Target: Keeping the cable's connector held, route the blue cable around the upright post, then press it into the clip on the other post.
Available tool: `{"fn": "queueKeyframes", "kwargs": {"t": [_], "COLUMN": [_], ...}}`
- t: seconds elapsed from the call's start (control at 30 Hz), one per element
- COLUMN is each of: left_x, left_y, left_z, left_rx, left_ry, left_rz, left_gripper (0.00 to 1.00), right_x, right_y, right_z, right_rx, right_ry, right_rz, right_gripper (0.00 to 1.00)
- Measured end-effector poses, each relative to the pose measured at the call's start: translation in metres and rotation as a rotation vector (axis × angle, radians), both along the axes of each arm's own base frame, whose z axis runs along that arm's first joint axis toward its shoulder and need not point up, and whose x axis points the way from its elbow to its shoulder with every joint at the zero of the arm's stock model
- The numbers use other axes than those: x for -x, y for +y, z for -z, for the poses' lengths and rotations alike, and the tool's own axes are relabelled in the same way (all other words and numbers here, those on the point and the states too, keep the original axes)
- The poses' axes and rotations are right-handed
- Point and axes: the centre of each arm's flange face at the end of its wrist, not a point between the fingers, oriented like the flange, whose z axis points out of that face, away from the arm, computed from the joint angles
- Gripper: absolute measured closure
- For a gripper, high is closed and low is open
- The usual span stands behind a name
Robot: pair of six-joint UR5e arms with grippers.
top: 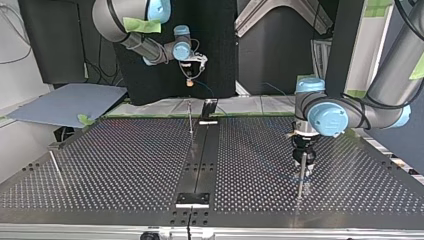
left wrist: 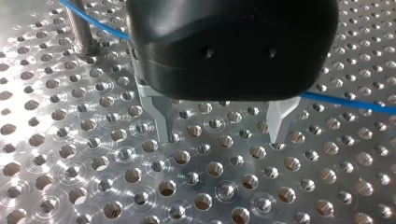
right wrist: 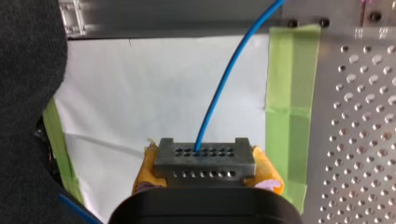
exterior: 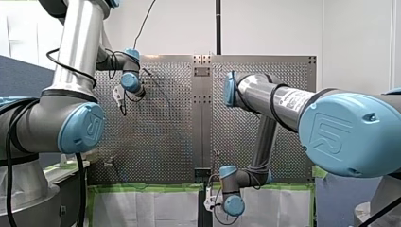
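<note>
My right gripper (right wrist: pixel 206 175) clamps its yellow-padded fingers (right wrist: pixel 267 169) on the grey perforated metal connector block (right wrist: pixel 205 161), beside the perforated steel counter (right wrist: pixel 355 116). The thin blue cable (right wrist: pixel 224 88) rises from the block. My left gripper (left wrist: pixel 223 137) holds its metal fingers (left wrist: pixel 161 114) apart, tips at the counter, and the cable passes behind them, near a slim upright steel post (left wrist: pixel 80 28).

table (left wrist: pixel 56 140) shiny perforated metal; blue cable (right wrist: pixel 219 93) smooth and glossy; connector (right wrist: pixel 205 163) dull grey metal.
</note>
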Motion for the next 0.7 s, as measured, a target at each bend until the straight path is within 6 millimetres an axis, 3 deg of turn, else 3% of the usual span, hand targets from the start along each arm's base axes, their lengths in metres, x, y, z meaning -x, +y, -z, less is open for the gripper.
{"fn": "queueKeyframes", "kwargs": {"t": [0.37, 0.7], "left_x": [0.0, 0.0], "left_y": [0.0, 0.001], "left_z": [0.0, 0.0], "left_rx": [0.002, 0.014], "left_ry": [-0.002, -0.001], "left_rz": [-0.002, -0.005], "left_gripper": [0.0, 0.0], "right_x": [0.024, 0.033], "right_y": [-0.001, 0.0], "right_z": [0.005, -0.031], "right_rx": [0.002, 0.069], "right_ry": [0.008, 0.01], "right_rz": [0.03, 0.053], "right_gripper": [1.0, 1.0]}}
